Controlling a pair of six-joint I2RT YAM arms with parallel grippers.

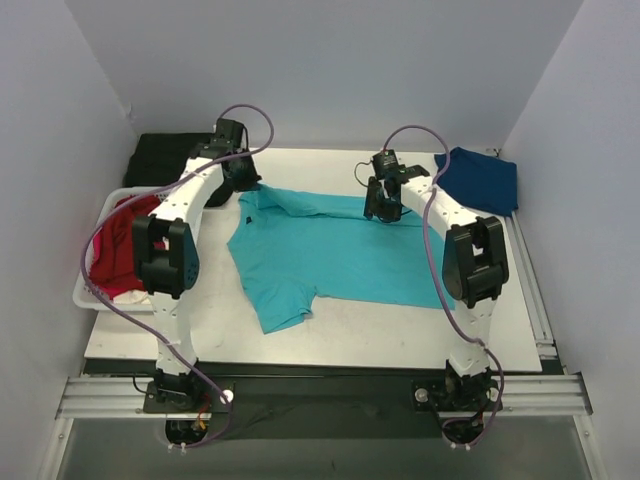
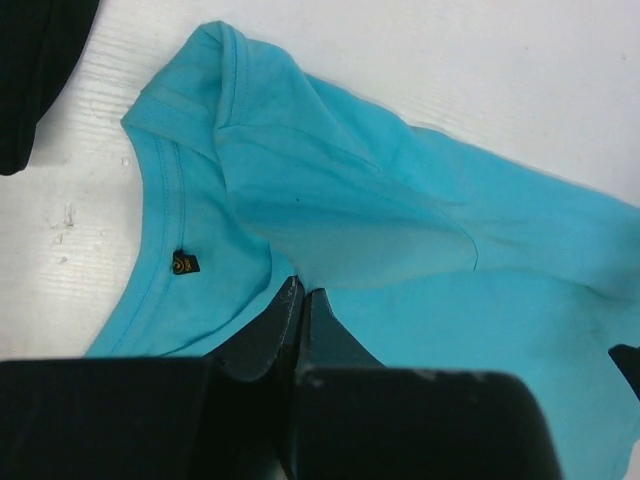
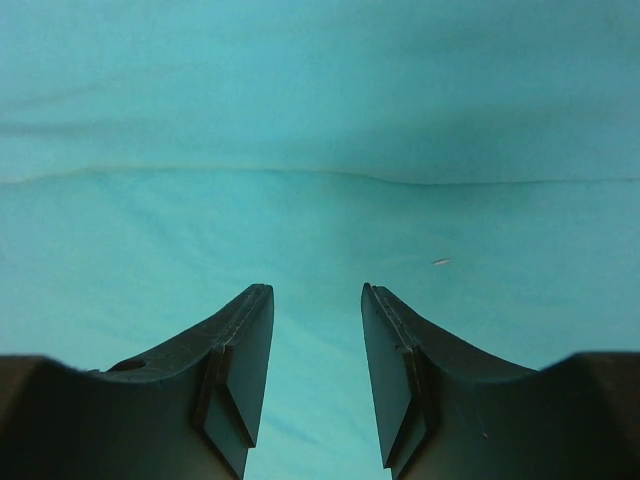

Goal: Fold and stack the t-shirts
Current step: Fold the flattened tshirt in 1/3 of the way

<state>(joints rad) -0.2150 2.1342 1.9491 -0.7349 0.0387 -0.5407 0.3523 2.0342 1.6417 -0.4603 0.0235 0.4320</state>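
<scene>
Soft matt cloth t-shirt [image 1: 340, 255], smooth white table [image 1: 400, 335].

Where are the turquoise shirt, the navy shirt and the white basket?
turquoise t-shirt [image 1: 350, 255]: top view, middle of its body.
navy t-shirt [image 1: 481, 180]: top view, middle of the bundle.
white basket [image 1: 100, 303]: top view, its near rim.
</scene>
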